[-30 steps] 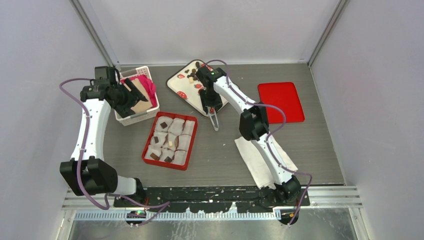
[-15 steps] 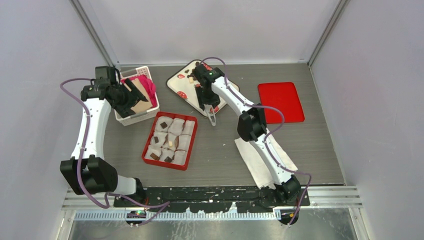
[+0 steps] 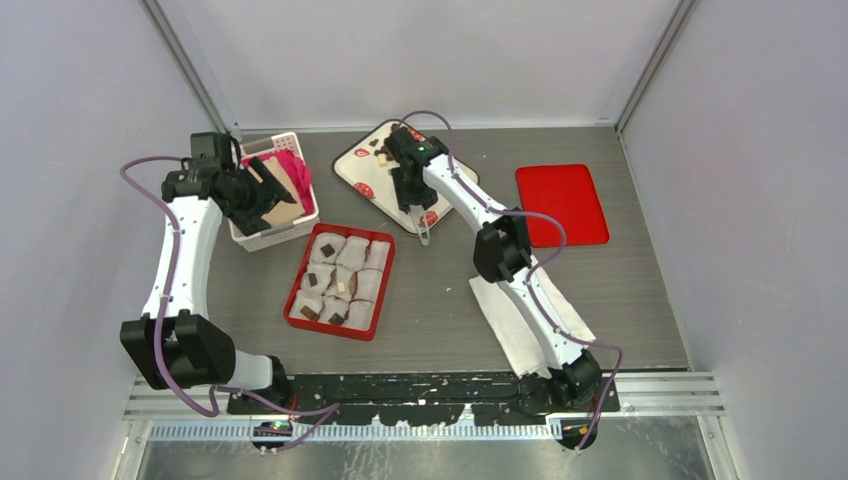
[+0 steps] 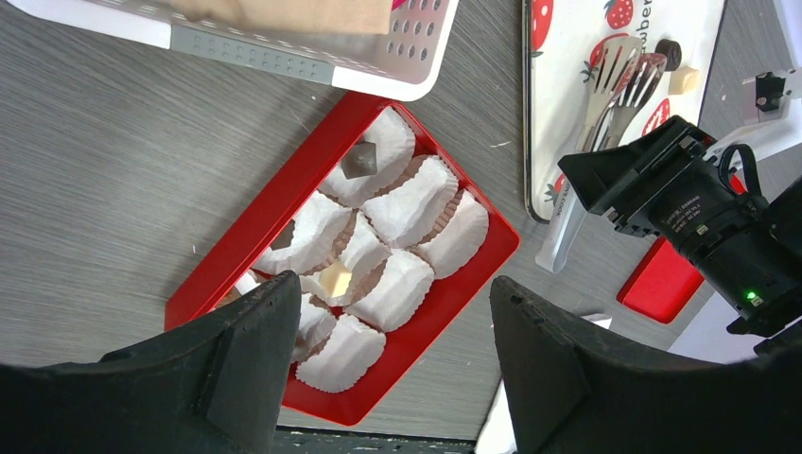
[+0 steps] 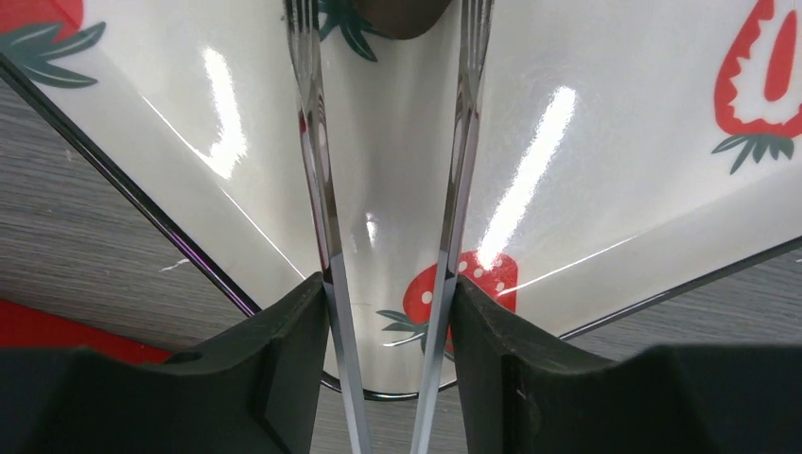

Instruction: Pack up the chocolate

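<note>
Loose pieces of chocolate (image 3: pixel 383 150) lie at the far end of the strawberry-printed tray (image 3: pixel 360 172). My right gripper (image 3: pixel 412 192) hovers over that tray, shut on metal tongs (image 5: pixel 320 189). A dark chocolate (image 5: pixel 397 13) sits between the tongs' forked tips, whether touched I cannot tell. The red box (image 3: pixel 330 331) holds white paper cups, some with a dark piece (image 4: pixel 360 159) and one with a cream piece (image 4: pixel 333 280). My left gripper (image 4: pixel 392 303) is open and holds nothing, high above the basket, by the box's far-left corner.
A white perforated basket (image 3: pixel 262 235) with pink cloth and cardboard stands under my left wrist. A flat red lid (image 3: pixel 562 203) lies at the right. White paper (image 3: pixel 515 325) lies under the right arm's forearm.
My right gripper has carried the tongs along the strawberry tray toward the loose chocolate. The left arm has stayed still.
</note>
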